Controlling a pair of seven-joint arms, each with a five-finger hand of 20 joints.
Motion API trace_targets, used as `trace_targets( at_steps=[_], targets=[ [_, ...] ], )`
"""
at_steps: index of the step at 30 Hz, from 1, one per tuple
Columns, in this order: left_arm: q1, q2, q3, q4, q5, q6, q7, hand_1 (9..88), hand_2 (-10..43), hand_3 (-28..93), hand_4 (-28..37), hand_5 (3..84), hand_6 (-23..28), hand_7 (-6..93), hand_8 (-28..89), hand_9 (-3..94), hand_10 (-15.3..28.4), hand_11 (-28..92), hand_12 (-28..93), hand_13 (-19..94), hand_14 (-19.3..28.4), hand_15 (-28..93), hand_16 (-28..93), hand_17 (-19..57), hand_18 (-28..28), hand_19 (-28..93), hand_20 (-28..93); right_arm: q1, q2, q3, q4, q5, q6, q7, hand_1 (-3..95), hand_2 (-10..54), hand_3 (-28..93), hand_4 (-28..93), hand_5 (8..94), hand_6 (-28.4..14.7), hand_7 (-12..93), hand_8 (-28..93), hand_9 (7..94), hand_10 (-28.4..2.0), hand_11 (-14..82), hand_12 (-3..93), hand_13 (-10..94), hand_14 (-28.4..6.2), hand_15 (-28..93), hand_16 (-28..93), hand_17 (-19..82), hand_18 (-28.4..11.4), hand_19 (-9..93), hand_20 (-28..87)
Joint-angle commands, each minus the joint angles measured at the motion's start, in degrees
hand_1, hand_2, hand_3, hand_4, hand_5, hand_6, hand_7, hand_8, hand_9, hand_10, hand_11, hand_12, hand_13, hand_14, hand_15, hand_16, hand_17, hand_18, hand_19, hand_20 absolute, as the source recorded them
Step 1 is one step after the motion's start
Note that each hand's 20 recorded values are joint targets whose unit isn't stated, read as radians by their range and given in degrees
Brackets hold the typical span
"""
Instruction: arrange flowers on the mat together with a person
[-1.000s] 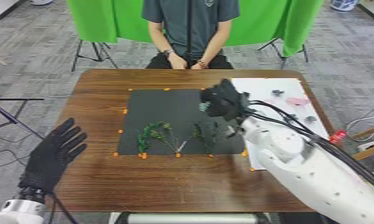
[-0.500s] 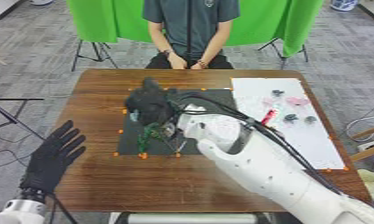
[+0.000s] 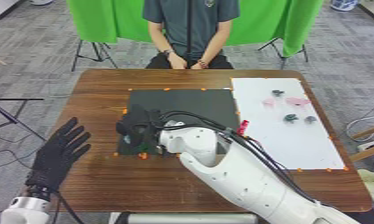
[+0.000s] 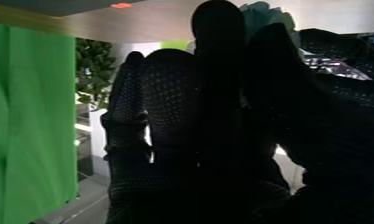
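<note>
Head view: the right robot hand point(image 3: 141, 126) is over the left portion of the dark grey rectangular mat point(image 3: 197, 102). Left of the mat, the left robot hand point(image 3: 52, 159) is released. Right of it lie loose pink petalled flowers point(image 3: 296, 101).

Right wrist view: the right robot hand grasps a pale blue-green layered flower point(image 4: 260, 19).

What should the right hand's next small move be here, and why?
Probably a slight lowering of the right hand to set its teal flower at the greenery, then easing the fingers open. The flower sits between fingers and thumb, and in the head view the hand is over the left part of the dark mat, with greenery peeking out at its near side.
</note>
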Motion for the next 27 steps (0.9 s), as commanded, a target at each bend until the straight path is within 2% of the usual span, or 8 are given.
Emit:
trace_targets(
  at_steps=[1,9,12,14,15,20,26,27],
  targets=[
    [-1.1,0.42,1.01,0.62,0.16,0.32,-0.27,25.9,-2.9,70,-27.0,26.0,0.2,21.5,-12,24.5,9.0,13,19,22,10.5,16,7,-10.1,20.4,40,9,1.7,-1.6,-2.3,1.4,-0.9,6.0,4.3,49.6,-9.5,80,-28,67.4,3.5,47,-1,85.6,-5.5,13.9,47.0,71,-5.5,70,24,24,-17.6,71,40],
    [-1.5,0.58,1.13,0.74,0.29,0.13,-0.83,26.3,-3.3,72,-28.2,28.8,1.8,20.1,-12,25.3,10.6,14,19,22,12.0,18,7,-9.8,20.9,42,11,2.2,-1.5,-2.5,1.2,-1.9,3.6,7.3,46.3,-9.5,76,-28,61.1,4.3,50,-2,78.0,-5.3,16.2,42.6,66,-6.2,73,22,22,-17.2,71,40],
    [-1.6,0.54,1.26,0.78,0.24,0.27,-0.53,26.3,-3.3,72,-28.2,28.6,1.5,20.2,-12,25.3,10.5,14,19,22,12.0,18,7,-9.7,20.8,41,11,2.0,-1.0,-3.3,0.9,-3.1,6.0,8.0,41.1,-9.5,78,-28,55.2,2.9,47,-3,66.9,-7.5,29.9,30.1,62,-7.1,74,21,21,-17.7,71,40],
    [-1.7,0.6,1.25,0.81,0.27,0.12,-0.58,26.2,-3.4,72,-28.2,28.1,1.1,20.5,-12,25.2,10.3,14,19,22,11.7,18,6,-9.6,20.8,41,11,1.9,-1.0,-3.6,1.0,-3.2,6.4,8.5,35.9,-9.5,83,-28,51.8,1.7,44,-16,60.1,-9.0,35.7,23.9,59,-8.0,75,19,20,-18.1,71,41],
    [-1.8,0.65,1.34,0.81,0.28,0.16,-0.7,26.2,-3.4,72,-28.2,28.0,1.1,20.5,-12,25.2,10.2,14,19,22,11.6,18,6,-9.6,20.8,41,11,1.7,-1.1,-3.5,0.9,-3.4,5.9,8.8,35.1,-9.5,83,-28,50.7,1.4,44,-18,58.9,-9.2,36.0,23.4,58,-8.1,76,19,19,-18.1,71,41],
    [-2.2,0.61,1.45,0.92,0.39,-0.13,-1.05,26.1,-3.4,72,-28.3,27.9,1.0,20.7,-12,25.2,10.1,14,19,22,11.4,18,6,-9.6,20.7,41,11,1.6,-1.4,-3.1,0.9,-4.0,5.1,9.5,34.2,-9.5,83,-28,49.2,1.1,44,-19,57.2,-9.1,36.3,23.2,57,-8.2,76,19,19,-18.1,70,41],
    [-1.7,0.56,1.45,0.74,0.3,0.28,-0.57,26.3,-3.4,72,-28.3,28.5,1.5,20.7,-12,25.3,10.6,14,19,22,11.8,18,6,-9.7,20.8,41,11,2.0,-0.9,-3.5,0.4,-4.5,4.3,10.5,33.7,-9.5,82,-28,49.0,1.1,44,-19,56.8,-9.3,36.4,23.0,56,-8.3,76,19,18,-18.2,70,41],
    [-1.7,0.89,1.65,0.81,0.03,0.5,-0.26,26.3,-3.4,72,-28.3,28.7,1.7,20.6,-12,25.3,10.7,14,19,22,12.0,18,7,-9.8,20.8,41,11,2.0,-1.0,-3.3,0.4,-4.6,4.1,10.5,33.7,-9.5,82,-28,49.0,1.1,44,-19,56.8,-9.3,36.5,23.0,56,-8.3,76,18,18,-18.2,70,41]
  ],
)
